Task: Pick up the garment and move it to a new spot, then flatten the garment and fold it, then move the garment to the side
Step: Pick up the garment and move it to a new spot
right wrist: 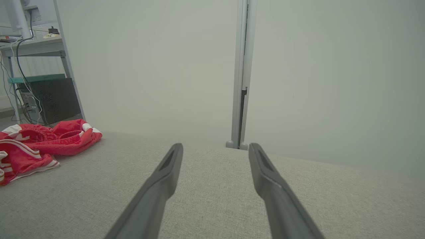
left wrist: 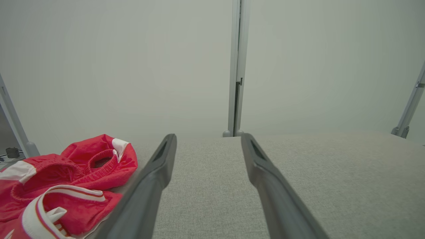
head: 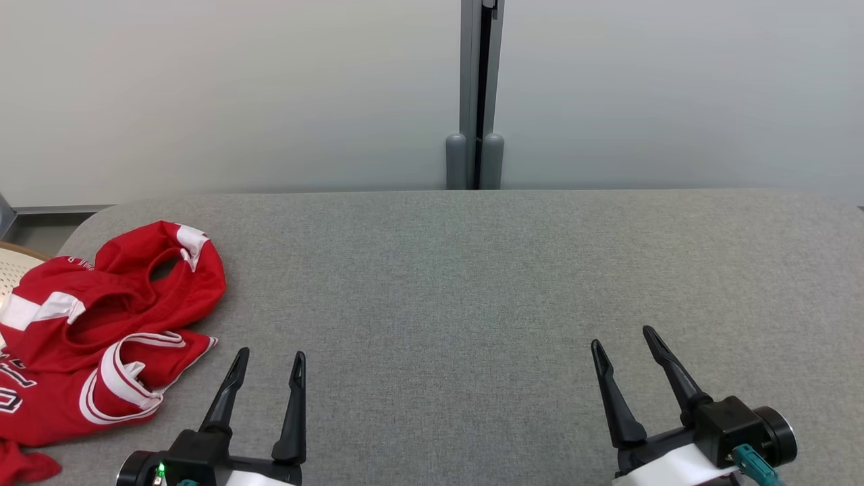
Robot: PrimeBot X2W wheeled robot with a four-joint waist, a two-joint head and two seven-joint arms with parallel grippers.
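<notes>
A crumpled red garment (head: 101,337) with white stripes lies in a heap at the left edge of the grey fabric table (head: 472,283). It also appears at the lower left of the left wrist view as the garment (left wrist: 63,186), and far left in the right wrist view as the garment (right wrist: 43,142). My left gripper (head: 270,358) hovers open just right of the heap, nothing between its fingers. Near the table's front right, my right gripper (head: 624,337) is open and empty, far from the cloth.
A pale wall with a grey vertical post (head: 476,94) stands behind the table. A woven tan object (head: 17,266) peeks in at the far left. A shelf with a dark box (right wrist: 49,98) and cables stands left of the table.
</notes>
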